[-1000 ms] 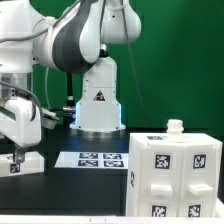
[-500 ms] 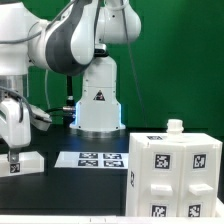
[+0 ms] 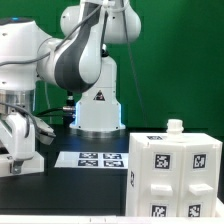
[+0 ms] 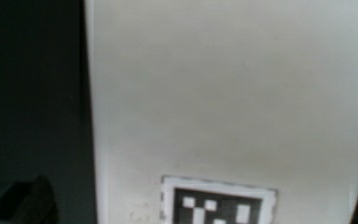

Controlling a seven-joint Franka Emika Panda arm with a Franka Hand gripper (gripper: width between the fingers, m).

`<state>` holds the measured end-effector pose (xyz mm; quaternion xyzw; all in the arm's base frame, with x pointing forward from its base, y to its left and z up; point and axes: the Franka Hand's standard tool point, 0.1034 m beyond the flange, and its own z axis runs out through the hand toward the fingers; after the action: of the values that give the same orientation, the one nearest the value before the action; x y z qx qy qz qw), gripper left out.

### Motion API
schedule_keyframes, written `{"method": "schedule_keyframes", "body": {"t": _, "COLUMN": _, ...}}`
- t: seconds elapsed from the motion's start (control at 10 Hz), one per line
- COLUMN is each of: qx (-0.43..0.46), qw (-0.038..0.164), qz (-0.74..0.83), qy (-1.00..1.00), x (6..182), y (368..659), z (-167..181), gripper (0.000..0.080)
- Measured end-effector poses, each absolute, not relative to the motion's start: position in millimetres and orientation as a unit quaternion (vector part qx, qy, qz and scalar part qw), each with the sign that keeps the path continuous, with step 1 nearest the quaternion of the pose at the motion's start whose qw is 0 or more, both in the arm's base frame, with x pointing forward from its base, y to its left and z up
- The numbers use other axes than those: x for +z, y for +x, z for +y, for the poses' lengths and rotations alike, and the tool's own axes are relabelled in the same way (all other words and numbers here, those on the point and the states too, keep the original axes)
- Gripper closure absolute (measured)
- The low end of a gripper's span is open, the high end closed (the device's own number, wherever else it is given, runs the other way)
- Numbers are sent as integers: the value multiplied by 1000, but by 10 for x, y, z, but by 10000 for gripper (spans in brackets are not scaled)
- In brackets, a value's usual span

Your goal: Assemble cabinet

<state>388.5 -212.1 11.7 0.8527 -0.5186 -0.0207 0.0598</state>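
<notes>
The cabinet (image 3: 172, 175) is a white box with black-and-white tags, standing at the exterior view's right with a small white knob (image 3: 175, 126) on top. A loose white panel (image 3: 24, 161) with tags lies flat at the far left. My gripper (image 3: 11, 158) hangs low right over that panel. In the wrist view the panel (image 4: 229, 100) fills most of the picture, with one tag (image 4: 217, 205) between my dark fingertips (image 4: 23, 200). One fingertip stands apart from the panel's edge. The gripper (image 4: 194, 203) looks open and straddles the panel.
The marker board (image 3: 95, 158) lies flat on the black table between the panel and the cabinet. The white robot pedestal (image 3: 98, 100) with a black triangle logo stands behind it. A green backdrop closes the back.
The arm has come lower over the loose panel. The panel, cabinet and marker board have not moved.
</notes>
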Motion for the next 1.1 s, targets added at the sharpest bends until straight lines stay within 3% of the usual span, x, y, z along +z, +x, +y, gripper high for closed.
{"method": "schedule_keyframes", "body": {"t": 0.1, "qx": -21, "qw": 60, "qz": -518, "qy": 853, "x": 114, "y": 3883, "z": -2121, "gripper": 50}}
{"method": "schedule_keyframes", "body": {"t": 0.2, "qx": -20, "qw": 60, "qz": -518, "qy": 853, "x": 115, "y": 3885, "z": -2124, "gripper": 224}}
{"method": "schedule_keyframes", "body": {"t": 0.4, "qx": -21, "qw": 58, "qz": -516, "qy": 854, "x": 133, "y": 3926, "z": -2083, "gripper": 239}}
{"method": "schedule_keyframes", "body": {"t": 0.5, "qx": -19, "qw": 48, "qz": -507, "qy": 860, "x": 223, "y": 4064, "z": -1931, "gripper": 239}}
{"method": "schedule_keyframes", "body": {"t": 0.8, "qx": -37, "qw": -8, "qz": -493, "qy": 869, "x": 775, "y": 4552, "z": -1389, "gripper": 239}}
{"method": "schedule_keyframes", "body": {"t": 1.1, "qx": -40, "qw": -6, "qz": -492, "qy": 869, "x": 754, "y": 4530, "z": -1402, "gripper": 239}}
